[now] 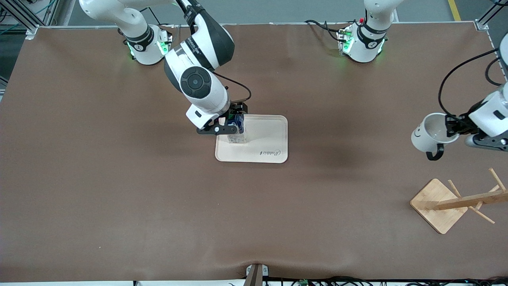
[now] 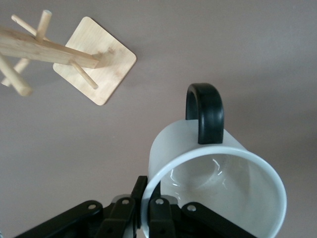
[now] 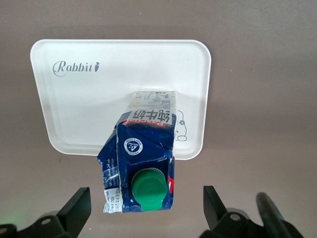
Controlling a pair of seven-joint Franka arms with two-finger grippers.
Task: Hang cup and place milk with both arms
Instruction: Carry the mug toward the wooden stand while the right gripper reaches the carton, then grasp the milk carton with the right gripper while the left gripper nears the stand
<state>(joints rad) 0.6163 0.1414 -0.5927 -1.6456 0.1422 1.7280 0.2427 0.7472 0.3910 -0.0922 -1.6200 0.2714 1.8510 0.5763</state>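
The milk [image 1: 237, 134] stands upright on the cream tray [image 1: 266, 149], near the tray's edge toward the right arm's base. In the right wrist view its green cap [image 3: 148, 191] faces the camera. My right gripper [image 1: 233, 120] is open around the carton's top [image 3: 146, 208], with both fingers well apart from it. My left gripper [image 1: 452, 125] is shut on the rim of the white cup [image 1: 430, 133] and holds it tilted in the air over the table at the left arm's end, black handle [image 2: 205, 114] hanging down. The jaws pinch the cup wall [image 2: 147, 203].
A wooden cup rack [image 1: 440, 204] with a square base and angled pegs stands at the left arm's end of the table, nearer the front camera than the held cup; it also shows in the left wrist view [image 2: 94, 59]. The tray carries a "Rabbit" mark [image 3: 74, 68].
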